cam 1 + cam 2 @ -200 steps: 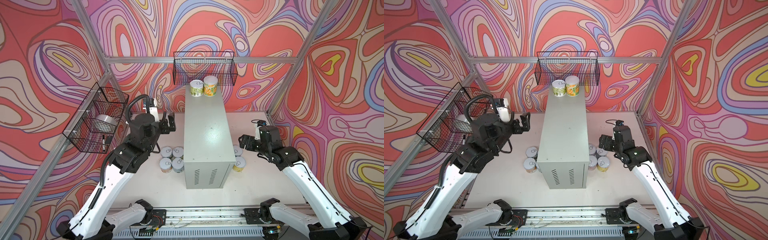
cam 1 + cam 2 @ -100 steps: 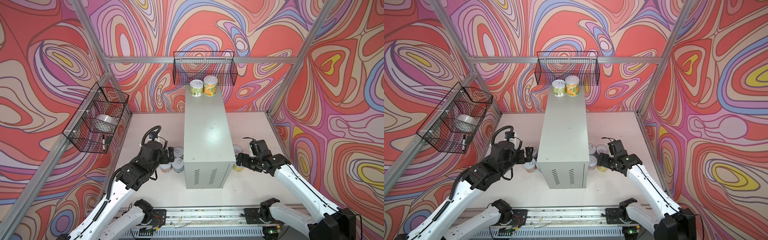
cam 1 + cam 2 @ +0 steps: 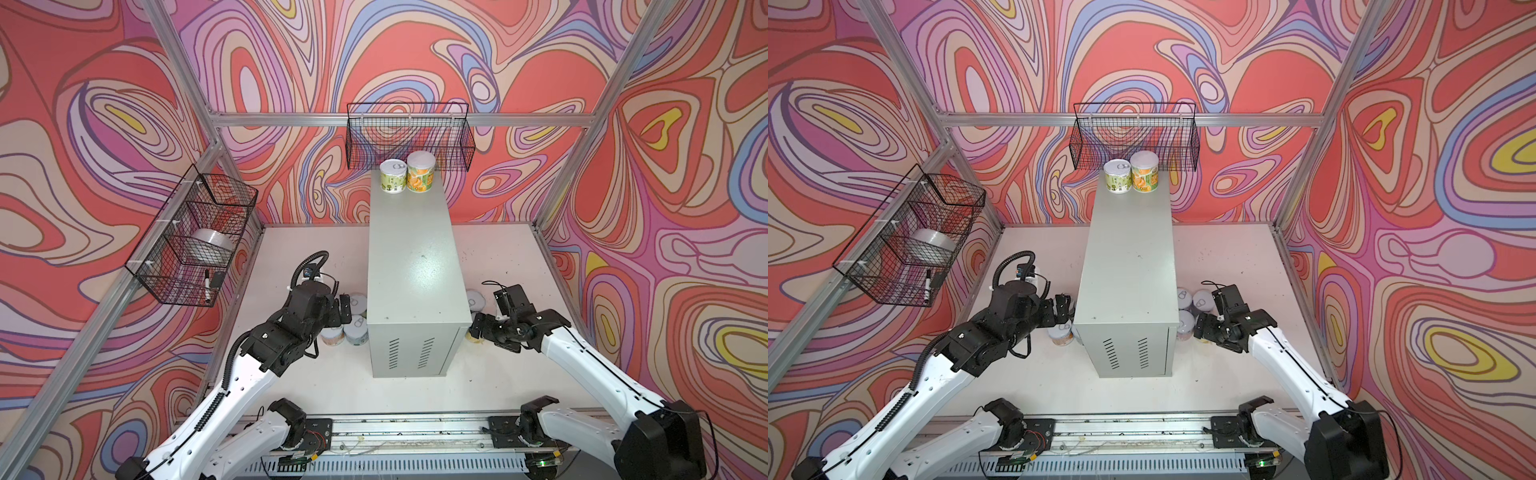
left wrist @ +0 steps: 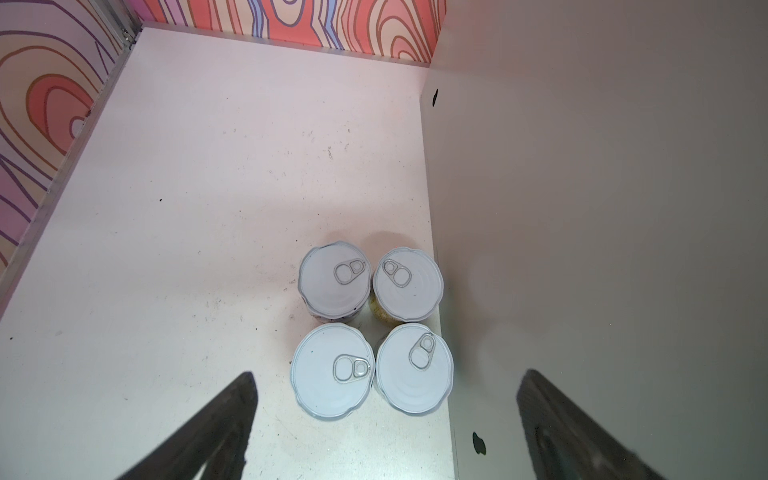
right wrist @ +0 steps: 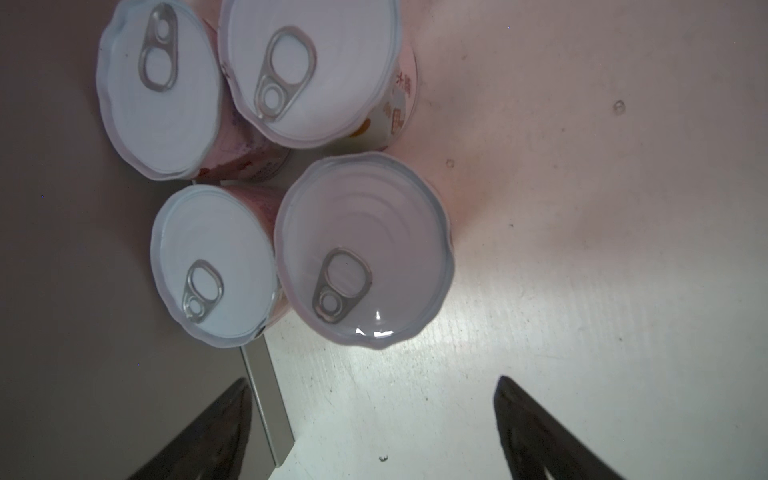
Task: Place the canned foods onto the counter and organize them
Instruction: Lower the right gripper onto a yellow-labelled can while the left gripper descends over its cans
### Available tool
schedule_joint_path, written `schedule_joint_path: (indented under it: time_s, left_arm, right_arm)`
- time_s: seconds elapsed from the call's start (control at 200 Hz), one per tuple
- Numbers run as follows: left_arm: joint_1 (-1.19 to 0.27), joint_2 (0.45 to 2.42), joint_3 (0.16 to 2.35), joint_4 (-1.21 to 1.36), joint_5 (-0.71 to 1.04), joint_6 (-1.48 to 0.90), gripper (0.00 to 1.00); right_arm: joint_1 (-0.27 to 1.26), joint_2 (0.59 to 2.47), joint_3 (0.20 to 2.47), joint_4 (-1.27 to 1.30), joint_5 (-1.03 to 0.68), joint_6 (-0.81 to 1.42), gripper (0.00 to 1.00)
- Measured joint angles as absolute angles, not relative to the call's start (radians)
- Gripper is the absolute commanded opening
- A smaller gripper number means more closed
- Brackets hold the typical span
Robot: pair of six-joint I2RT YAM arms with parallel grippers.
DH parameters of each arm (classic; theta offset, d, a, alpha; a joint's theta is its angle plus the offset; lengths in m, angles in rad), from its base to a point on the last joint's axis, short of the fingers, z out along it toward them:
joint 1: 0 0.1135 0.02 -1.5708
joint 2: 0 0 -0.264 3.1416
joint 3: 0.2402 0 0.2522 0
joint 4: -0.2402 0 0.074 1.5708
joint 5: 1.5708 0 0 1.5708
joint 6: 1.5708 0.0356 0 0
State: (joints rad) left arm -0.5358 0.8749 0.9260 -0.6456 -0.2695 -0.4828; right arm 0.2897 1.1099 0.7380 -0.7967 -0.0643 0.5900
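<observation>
Left tool [image 4: 386,374] gapes empty over four silver-lidded tins [image 4: 332,370] left of tall grey metal cabinet [image 3: 415,266]; right tool [image 5: 372,379] gapes near four similar tins [image 5: 361,249].

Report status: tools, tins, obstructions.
Left tool open, empty, over four silver-lidded pull-tab tins on white tabletop. Right tool open, empty, by four more tins. Two fruit-labelled tins atop tall grey metal cabinet. Cabinet wall crowds both clusters.

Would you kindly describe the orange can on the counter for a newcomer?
Find the tall grey counter mid-table. At its far end, near the back wire basket, two cans stand together. The orange can is the right one, beside the green can.
</observation>
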Motion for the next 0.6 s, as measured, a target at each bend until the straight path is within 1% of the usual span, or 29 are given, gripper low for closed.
schedule_joint_path:
  time_s: [0.085, 0.601]
  left_arm:
    - [-0.536, 0.875, 0.926, -0.637, -0.27, -0.483, 0.98]
    - [-0.536, 0.919, 0.922, -0.586, -0.269, -0.471, 0.98]
  right_arm:
    - [0.29, 1.132, 0.738, -0.79, -0.06, 0.59, 0.9]
    - [0.29, 1.213, 0.707, -0.712, -0.048, 0.59, 0.87]
